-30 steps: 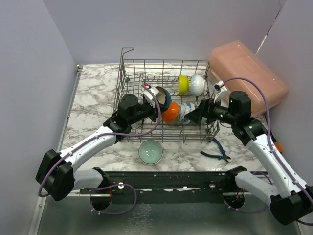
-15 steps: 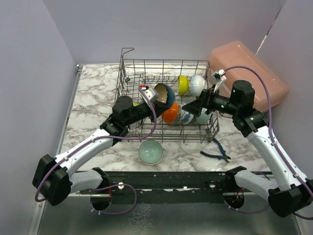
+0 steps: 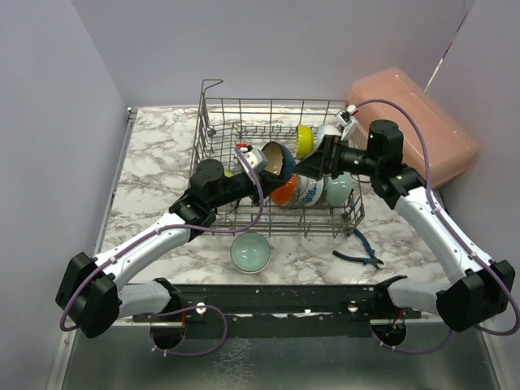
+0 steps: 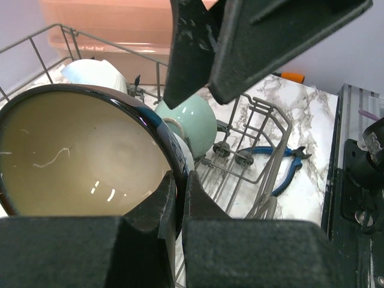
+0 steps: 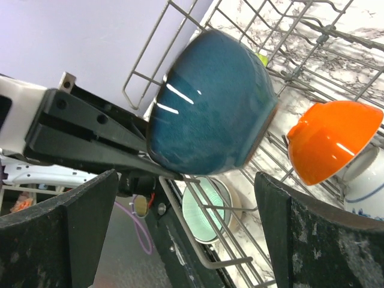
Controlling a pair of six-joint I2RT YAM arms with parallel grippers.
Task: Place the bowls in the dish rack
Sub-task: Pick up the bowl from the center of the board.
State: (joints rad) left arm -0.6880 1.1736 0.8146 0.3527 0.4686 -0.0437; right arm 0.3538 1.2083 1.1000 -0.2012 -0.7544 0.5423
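Left wrist view: left gripper (image 4: 180, 186) pinches the rim of the dark teal bowl (image 4: 78, 156); right gripper (image 5: 185, 177), jaws spread and empty, has that bowl directly ahead.

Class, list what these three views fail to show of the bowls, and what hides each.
- Top view: white bowl, partly behind the right gripper.
- Left wrist view: dark teal bowl, left side cut off by the frame edge.
- Right wrist view: blue-patterned bowl, cut off at the right edge.
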